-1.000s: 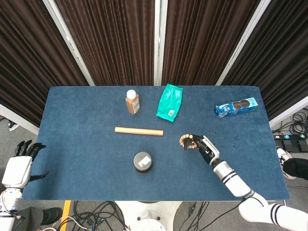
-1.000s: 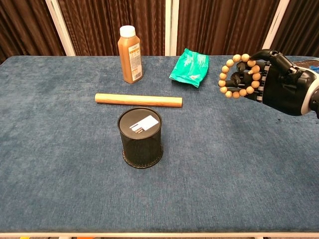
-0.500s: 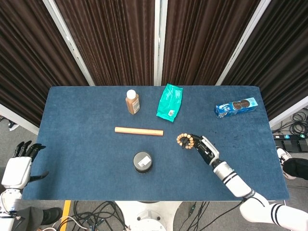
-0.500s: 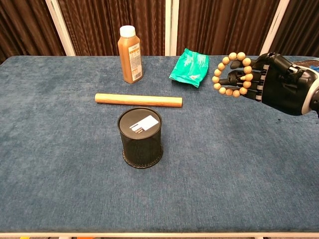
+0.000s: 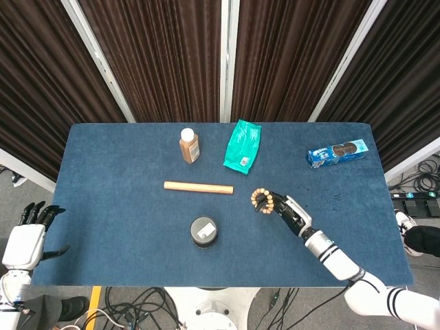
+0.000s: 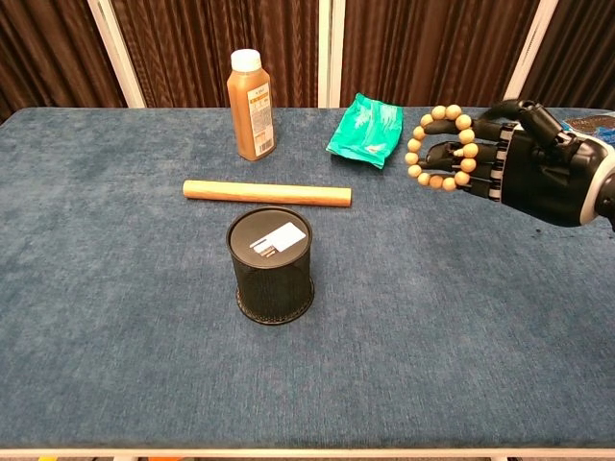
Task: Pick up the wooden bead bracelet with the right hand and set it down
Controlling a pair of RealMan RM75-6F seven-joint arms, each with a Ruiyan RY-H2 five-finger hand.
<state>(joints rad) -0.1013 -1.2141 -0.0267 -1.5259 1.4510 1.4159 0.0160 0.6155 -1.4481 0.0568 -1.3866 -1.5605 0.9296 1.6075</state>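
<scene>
The right hand (image 6: pixel 533 173) held the wooden bead bracelet (image 6: pixel 440 147) upright on its fingers (image 6: pixel 471 163), ring facing sideways, clear above the counter (image 6: pixel 432 317); its far beads hid behind those fingers.

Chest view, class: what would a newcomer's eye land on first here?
The wooden bead bracelet, held off the table in the black right hand at the right edge. Next, the black mesh cup in the middle, with the wooden rod lying just behind it.

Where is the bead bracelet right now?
The wooden bead bracelet hangs in the right hand, above the table's right side, just right of the green packet.
</scene>
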